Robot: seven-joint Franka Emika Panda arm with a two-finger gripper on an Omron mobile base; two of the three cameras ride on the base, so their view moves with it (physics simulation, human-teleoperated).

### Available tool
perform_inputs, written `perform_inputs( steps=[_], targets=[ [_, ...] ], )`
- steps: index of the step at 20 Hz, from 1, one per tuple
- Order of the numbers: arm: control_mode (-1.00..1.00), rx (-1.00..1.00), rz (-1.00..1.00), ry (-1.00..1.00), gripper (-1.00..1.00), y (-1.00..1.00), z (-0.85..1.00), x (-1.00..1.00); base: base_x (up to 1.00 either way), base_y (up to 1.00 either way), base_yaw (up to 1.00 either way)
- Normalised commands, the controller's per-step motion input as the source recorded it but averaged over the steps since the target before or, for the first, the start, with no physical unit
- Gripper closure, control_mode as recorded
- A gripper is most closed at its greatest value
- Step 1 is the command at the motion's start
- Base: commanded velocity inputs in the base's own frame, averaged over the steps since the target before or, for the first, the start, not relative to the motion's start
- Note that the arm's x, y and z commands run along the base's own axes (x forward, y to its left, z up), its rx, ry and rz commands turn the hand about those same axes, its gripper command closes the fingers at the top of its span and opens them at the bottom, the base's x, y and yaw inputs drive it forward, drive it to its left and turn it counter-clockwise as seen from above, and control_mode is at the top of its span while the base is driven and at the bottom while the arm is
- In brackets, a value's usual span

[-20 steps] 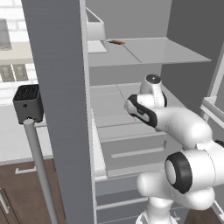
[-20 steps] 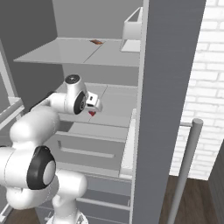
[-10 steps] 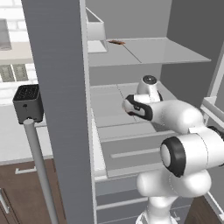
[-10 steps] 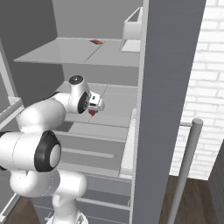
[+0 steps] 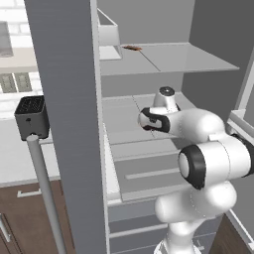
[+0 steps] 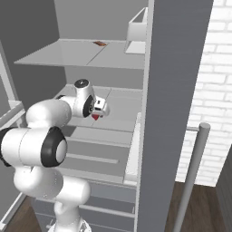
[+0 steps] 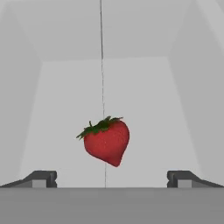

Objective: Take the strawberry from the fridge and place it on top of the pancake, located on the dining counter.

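Strawberry [image 7: 106, 141] sits on the pale middle shelf [image 5: 124, 116] inside the open fridge [image 5: 69, 99], green cap up-left, tip pointing down-right in the hand view. Gripper [image 7: 111, 177] is spread wide, fingertips [image 7: 41, 178] well apart on either side of the berry, holding nothing; berry lies between and beyond them. From the right base view the berry [image 6: 96, 116] shows just under the hand [image 6: 97, 108]. Upper shelf [image 6: 77, 54] carries a flat reddish-brown item [image 6: 99, 43] near its far edge and a white bin [image 6: 136, 34] at right.
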Motion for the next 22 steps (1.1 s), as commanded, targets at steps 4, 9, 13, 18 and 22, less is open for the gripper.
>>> perform_inputs(
  steps=[4,9,13,18,22],
  targets=[
    [-1.0,0.0,0.0,0.0,-1.0,-0.05,-0.13,0.27,0.0,0.0,0.0],
    [-1.0,0.0,0.0,0.0,-1.0,0.0,-0.16,0.14,0.0,0.0,0.0],
    [-1.0,0.0,0.0,0.0,-1.0,0.01,-0.14,0.11,0.0,0.0,0.0],
    [-1.0,0.0,0.0,0.0,-1.0,0.02,-0.13,0.06,0.0,0.0,0.0],
    [-1.0,0.0,0.0,0.0,-1.0,0.0,-0.18,0.04,0.0,0.0,0.0]
  ],
)
